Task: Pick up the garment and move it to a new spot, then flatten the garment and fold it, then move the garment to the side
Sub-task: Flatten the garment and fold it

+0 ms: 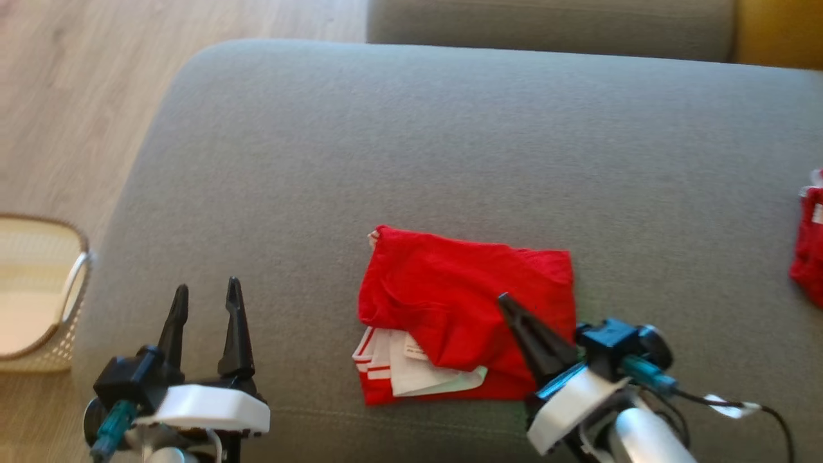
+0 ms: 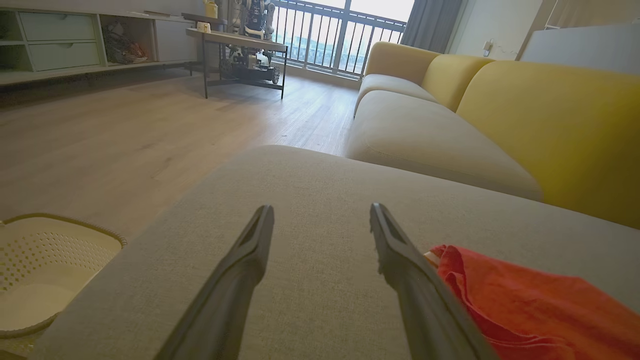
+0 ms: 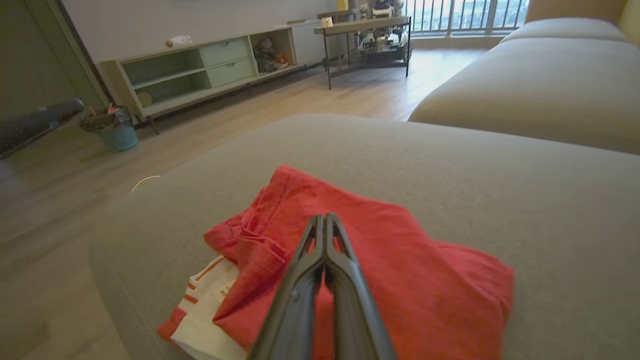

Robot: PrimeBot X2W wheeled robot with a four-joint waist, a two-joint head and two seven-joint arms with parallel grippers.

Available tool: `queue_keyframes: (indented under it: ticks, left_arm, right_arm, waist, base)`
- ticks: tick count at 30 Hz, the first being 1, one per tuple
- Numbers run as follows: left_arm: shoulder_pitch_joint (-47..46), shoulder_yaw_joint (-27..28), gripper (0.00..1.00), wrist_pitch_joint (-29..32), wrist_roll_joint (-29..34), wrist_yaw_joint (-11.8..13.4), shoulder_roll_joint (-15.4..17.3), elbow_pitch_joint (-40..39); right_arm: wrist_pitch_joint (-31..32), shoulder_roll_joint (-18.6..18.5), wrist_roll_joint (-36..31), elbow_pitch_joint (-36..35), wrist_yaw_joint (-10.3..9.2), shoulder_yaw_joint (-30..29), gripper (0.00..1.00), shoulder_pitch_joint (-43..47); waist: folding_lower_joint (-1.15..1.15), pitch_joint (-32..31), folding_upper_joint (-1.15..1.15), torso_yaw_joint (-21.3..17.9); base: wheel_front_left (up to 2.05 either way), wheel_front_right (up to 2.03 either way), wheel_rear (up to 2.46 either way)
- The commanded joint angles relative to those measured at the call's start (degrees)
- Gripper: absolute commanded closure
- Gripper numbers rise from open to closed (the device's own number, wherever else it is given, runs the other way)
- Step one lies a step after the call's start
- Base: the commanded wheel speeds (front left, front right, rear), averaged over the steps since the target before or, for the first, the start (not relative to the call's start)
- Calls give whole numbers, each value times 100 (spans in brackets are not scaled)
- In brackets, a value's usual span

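Head view showed the red garment [image 1: 463, 308] lying folded on the grey cushion [image 1: 411, 161], a little toward five o'clock from the frame's middle, with a white striped layer peeking out at its seven o'clock corner. The left gripper [image 1: 207, 286] sat at seven o'clock on bare cushion, well apart from the garment, its fingers spread wide and holding nothing. The right gripper [image 1: 505, 301] reached in from five o'clock, its fingers together over the garment's lower right part. A pale basket [image 1: 58, 347] stood on the wood floor [image 1: 77, 96] at nine o'clock, and a second red cloth [image 1: 809, 244] lay at three o'clock on the frame's edge.

Left wrist view had both fingers parted over plain cushion, the garment at four o'clock just beside the right-hand finger, and a yellow sofa [image 2: 550, 110] at two o'clock.

Right wrist view showed the fingers pressed tip to tip above the garment's middle. Whether any cloth was pinched could not be told.
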Motion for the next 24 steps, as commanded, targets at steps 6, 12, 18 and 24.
queue_keyframes:
  ticks: [6, 12, 18, 24]
  left_arm:
    - [-325, 151, 0, -70, 5, -11, 5, -156]
    - [-385, 118, 0, -70, 91, 24, 5, -293]
    - [-434, 24, 0, -70, 226, 25, 5, -410]
    - [-489, -101, 0, -70, 231, 74, 5, -559]
  right_arm:
    - [129, 7, 142, 575, -1, 391, 100, -561]
    - [73, 7, 167, 1160, -1, 391, 100, -812]
    - [15, 7, 212, 1510, -1, 590, 100, -943]
    - [-63, 7, 399, 1649, -1, 953, 100, -1014]
  waist:
    - [0, 146, 0, 313]
    - [0, 235, 0, 550]
    - [0, 287, 0, 725]
    - [0, 260, 0, 858]
  base:
    - [0, 0, 0]
    - [0, 0, 0]
    - [0, 0, 0]
    - [0, 0, 0]
